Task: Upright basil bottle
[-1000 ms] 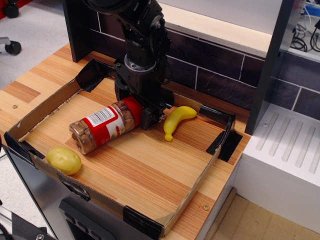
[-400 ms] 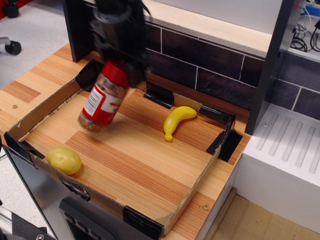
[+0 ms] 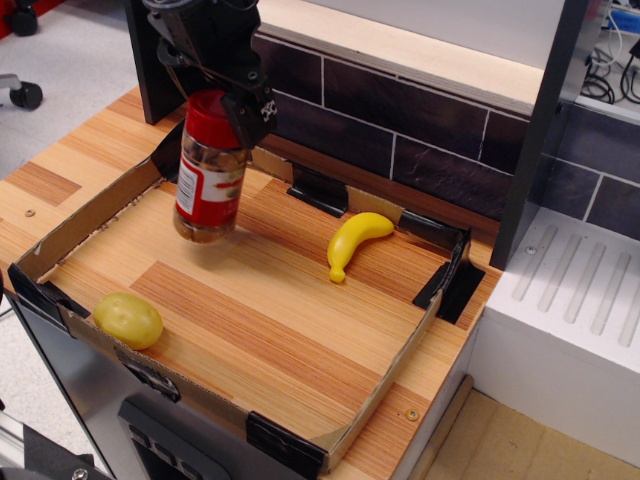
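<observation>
Red-lidded and clear-bodied, the plastic basil bottle (image 3: 209, 170) with its red-and-white label and brownish contents now hangs almost vertical, lid uppermost, over the far-left part of the wooden tray floor (image 3: 290, 330). A second ago it lay on its side near the tray's middle; less than half a second ago it was lifted but plainly tilted. The tilt has nearly gone, so the turning part of the job looks close to done.

Black and bulky, the robot gripper (image 3: 215, 95) is clamped on the bottle's lid end, its jaws pressed to either side of the red cap. The base appears to float just above the wood, though contact cannot be ruled out from this angle.

What seems left is lowering it flat and letting go without tipping it.

Nearby, the curved yellow banana (image 3: 353, 243) lies to the right, well apart, and the pale yellow potato-like lump (image 3: 128, 319) sits in the near-left corner; neither has moved.
</observation>
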You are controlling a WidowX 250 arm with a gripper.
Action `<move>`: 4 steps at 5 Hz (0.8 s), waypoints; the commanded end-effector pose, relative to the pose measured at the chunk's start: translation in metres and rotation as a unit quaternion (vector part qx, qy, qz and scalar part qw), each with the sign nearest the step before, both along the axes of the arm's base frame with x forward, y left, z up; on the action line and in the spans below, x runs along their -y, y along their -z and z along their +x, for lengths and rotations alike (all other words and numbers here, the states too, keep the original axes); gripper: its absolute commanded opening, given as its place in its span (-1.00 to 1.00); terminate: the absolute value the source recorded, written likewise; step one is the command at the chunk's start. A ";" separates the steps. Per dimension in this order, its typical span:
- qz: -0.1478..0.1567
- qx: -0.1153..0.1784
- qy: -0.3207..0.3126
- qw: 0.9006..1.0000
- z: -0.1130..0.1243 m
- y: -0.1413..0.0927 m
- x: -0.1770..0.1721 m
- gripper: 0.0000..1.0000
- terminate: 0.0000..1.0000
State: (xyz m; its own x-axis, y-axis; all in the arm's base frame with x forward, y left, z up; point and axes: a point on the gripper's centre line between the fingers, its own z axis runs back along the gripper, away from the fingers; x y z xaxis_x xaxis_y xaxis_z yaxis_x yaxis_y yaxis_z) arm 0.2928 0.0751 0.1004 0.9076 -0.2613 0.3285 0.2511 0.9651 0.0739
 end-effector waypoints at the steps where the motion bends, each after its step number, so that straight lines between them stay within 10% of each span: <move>1: -0.049 0.113 0.007 0.992 -0.005 -0.004 0.004 1.00 -1.00; 4: -0.057 0.107 -0.074 0.990 0.009 -0.035 0.000 1.00 -1.00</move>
State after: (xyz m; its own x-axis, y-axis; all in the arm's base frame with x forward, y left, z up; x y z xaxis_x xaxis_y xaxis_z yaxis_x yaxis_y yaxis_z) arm 0.3035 0.0771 0.1199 0.8744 -0.0528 0.4824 0.0789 0.9963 -0.0338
